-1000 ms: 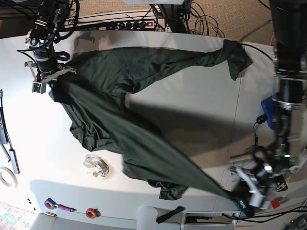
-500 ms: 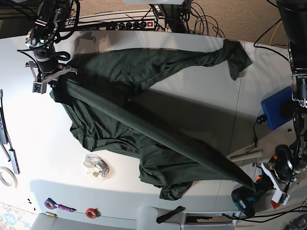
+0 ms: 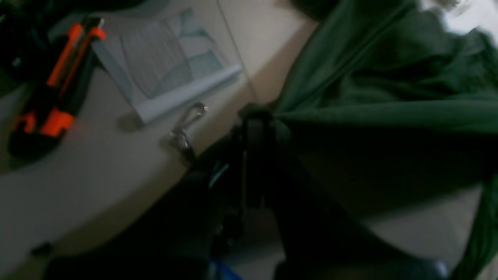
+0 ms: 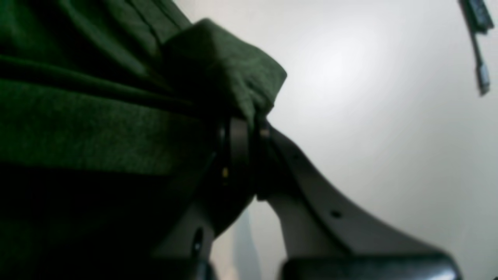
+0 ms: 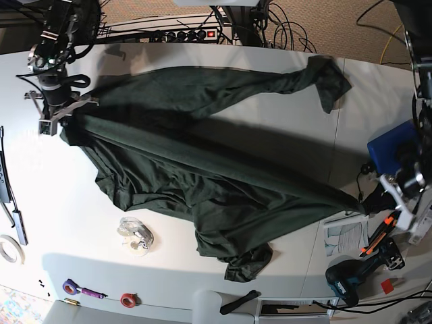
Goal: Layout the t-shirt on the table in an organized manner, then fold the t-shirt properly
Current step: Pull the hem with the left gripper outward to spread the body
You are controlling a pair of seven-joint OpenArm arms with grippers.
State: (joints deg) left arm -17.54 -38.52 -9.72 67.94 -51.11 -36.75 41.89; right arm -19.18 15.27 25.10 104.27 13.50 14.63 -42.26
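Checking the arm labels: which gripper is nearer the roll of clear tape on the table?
Right. The right gripper pinches the t-shirt up-left of the clear tape; the left gripper grips it far across the table.

Dark green t-shirt (image 5: 196,148) lies crumpled and unfolded across white tabletop (image 5: 283,162), stretched taut from 10 o'clock to 4 o'clock, one sleeve trailing toward 1 o'clock, bunched hem at 6 o'clock.
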